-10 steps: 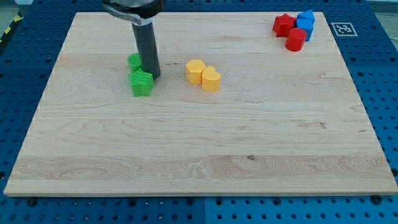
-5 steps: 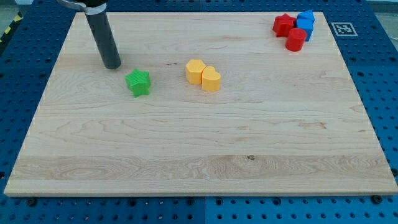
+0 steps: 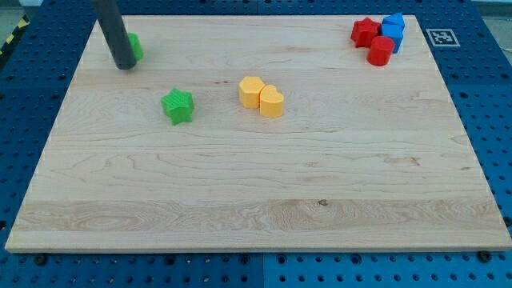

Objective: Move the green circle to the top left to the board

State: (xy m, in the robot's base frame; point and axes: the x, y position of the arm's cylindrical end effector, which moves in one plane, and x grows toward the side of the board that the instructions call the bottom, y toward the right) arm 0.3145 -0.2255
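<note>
At the board's (image 3: 240,184) top left, my tip (image 3: 124,66) touches the green circle (image 3: 135,46).

1. No words, brand names or numbers can be read anywhere.
2. The only sign is a small white square tag printed with a black square-pattern marker (image 3: 439,37), lying on the blue perforated table at two o'clock, just beside the wooden board's corner.

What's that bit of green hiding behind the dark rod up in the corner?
A green block sits behind the rod, near the board's top left. Only its right edge shows, so its shape can't be made out. My tip rests just below-left of it; whether they touch is hidden.
</note>
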